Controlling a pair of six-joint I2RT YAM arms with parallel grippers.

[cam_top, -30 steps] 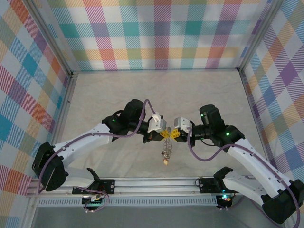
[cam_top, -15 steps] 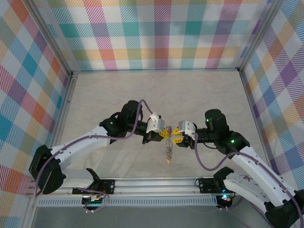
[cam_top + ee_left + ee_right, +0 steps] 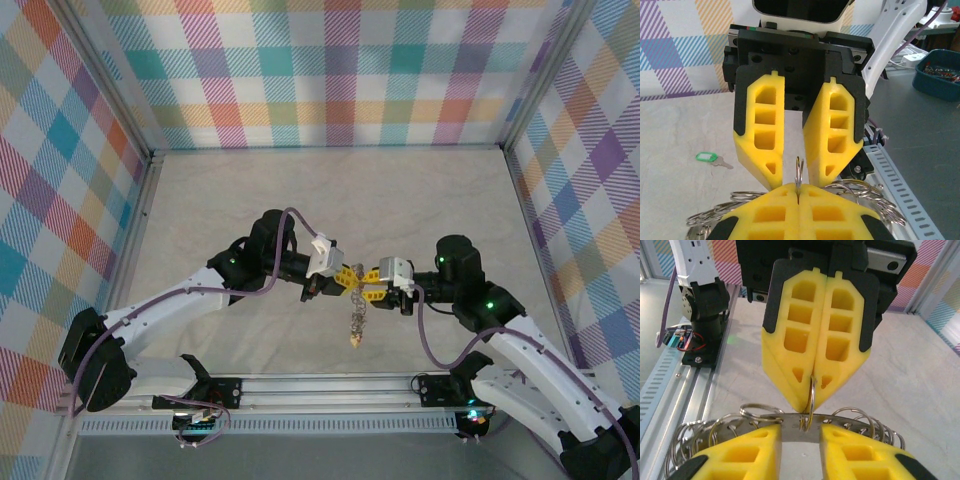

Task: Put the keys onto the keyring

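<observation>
Left claw (image 3: 798,189) fingers cut by bottom edge; keyring (image 3: 799,170) edge-on, lower part hidden between them. Small rings (image 3: 700,437) partly behind right claw (image 3: 801,434), cut by frame. Top view: dangling bunch (image 3: 354,322) too small to sort. Blue bin (image 3: 935,75) contents blurred.

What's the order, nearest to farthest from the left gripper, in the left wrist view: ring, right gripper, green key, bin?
1. ring, pinched in the left gripper.
2. right gripper, straight ahead, open.
3. green key, left, on the table.
4. bin, far right, past the rail.
</observation>
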